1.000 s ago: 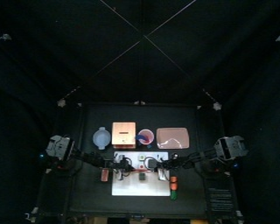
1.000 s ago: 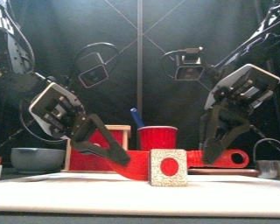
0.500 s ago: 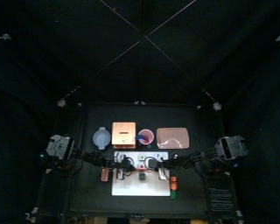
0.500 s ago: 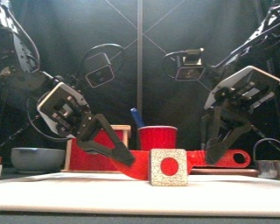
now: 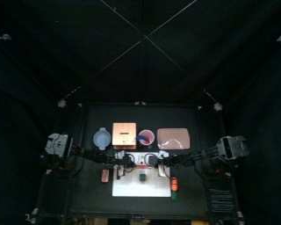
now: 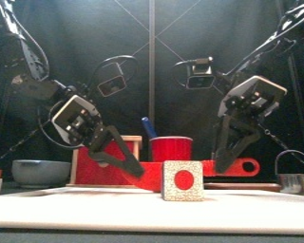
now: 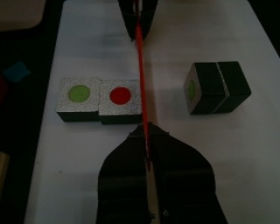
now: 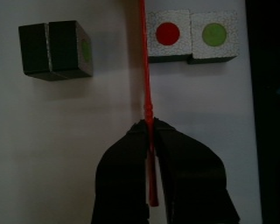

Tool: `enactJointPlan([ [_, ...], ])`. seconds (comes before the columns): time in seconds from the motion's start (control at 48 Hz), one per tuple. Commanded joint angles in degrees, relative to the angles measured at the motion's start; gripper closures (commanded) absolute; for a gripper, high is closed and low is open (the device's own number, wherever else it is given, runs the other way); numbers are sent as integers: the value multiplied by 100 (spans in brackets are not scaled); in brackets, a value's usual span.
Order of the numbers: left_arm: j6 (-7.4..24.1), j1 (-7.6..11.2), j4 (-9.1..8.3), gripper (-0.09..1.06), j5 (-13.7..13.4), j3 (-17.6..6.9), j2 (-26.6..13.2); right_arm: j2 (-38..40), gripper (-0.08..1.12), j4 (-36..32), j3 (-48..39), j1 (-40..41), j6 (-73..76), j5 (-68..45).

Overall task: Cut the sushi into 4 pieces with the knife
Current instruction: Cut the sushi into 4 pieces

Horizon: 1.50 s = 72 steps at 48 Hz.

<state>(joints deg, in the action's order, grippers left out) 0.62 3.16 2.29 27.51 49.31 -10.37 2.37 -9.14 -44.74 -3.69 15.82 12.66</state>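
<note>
The red knife (image 7: pixel 140 83) is looking like smooth, slightly shiny plastic. The sushi piece (image 6: pixel 182 190) is showing a white face that is looking rough and speckled. The dark green block (image 7: pixel 217 87) is looking matt. The white board (image 6: pixel 66 214) is looking smooth and dull. The cutter (image 6: pixel 294 177) is looking like plastic.

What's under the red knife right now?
Bare white cutting board; the red knife passes between two cut pieces and the dark green double block. The left gripper covers the board beneath it.
</note>
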Motion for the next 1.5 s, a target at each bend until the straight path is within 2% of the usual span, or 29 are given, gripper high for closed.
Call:
enactJointPlan([
  [0.021,-26,185,-97,71,-123,-62,404,422,96,26,158,-167,18,123],
  [0.188,-26,598,-114,71,-202,-62,738,668,96,158,141,-431,18,158],
  [0.271,-26,773,-105,71,-202,-44,747,677,96,211,132,-545,18,141],
  [0.354,-53,870,-97,71,-202,-18,686,642,96,264,123,-633,26,114],
  [0.792,-70,1072,132,71,-202,-141,229,396,96,396,105,-721,26,0],
  [0.938,-70,1116,193,71,-202,-158,202,325,96,396,123,-738,26,-62],
  [1.146,-62,1116,193,71,-202,-167,299,360,96,369,149,-747,18,-53],
  [1.354,-88,1213,193,71,-202,-176,255,299,96,396,114,-765,26,-62],
  [1.5,-88,1301,308,71,-202,-220,167,237,96,387,123,-782,26,-62],
])
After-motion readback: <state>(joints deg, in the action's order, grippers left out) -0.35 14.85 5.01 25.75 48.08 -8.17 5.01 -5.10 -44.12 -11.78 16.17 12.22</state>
